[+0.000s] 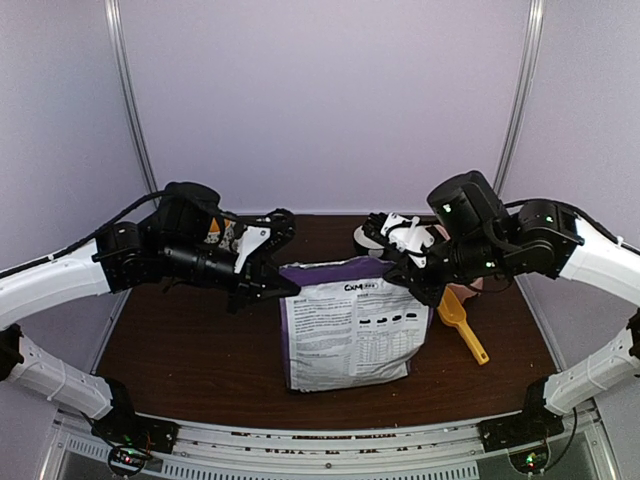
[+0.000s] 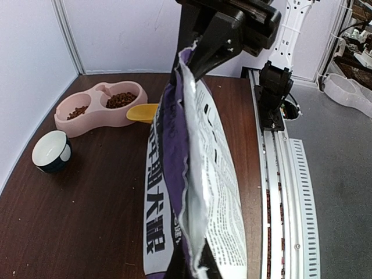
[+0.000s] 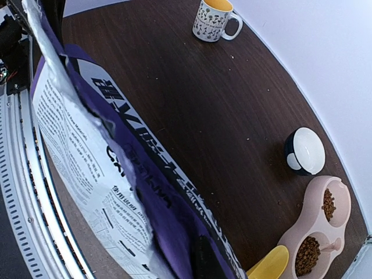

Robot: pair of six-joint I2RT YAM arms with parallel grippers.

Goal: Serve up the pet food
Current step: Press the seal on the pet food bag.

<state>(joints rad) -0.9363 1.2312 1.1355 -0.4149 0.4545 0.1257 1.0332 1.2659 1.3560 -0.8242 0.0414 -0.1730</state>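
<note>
At worktop (image 1: pixel 200 350) centre we hold the bag (image 1: pixel 350 325) upright, left gripper (image 1: pixel 288 290) and right gripper (image 1: pixel 413 285) pinching its top corners (kibble (image 2: pixel 121 100) fills the bowl (image 2: pixel 87 122) at two o'clock); uneven pulling could tear or tip it.

Not getting much legible here, honestly. Making out a small dark logo (image 1: pixel 361 287) near the top of the white panel on the bag (image 1: pixel 350 335), looking like "GXM" plus something blurry. Squinting at the fine print and little table below it, all too small. Spotting big dark characters running along the purple side in both wrist views, unreadable too.
</note>
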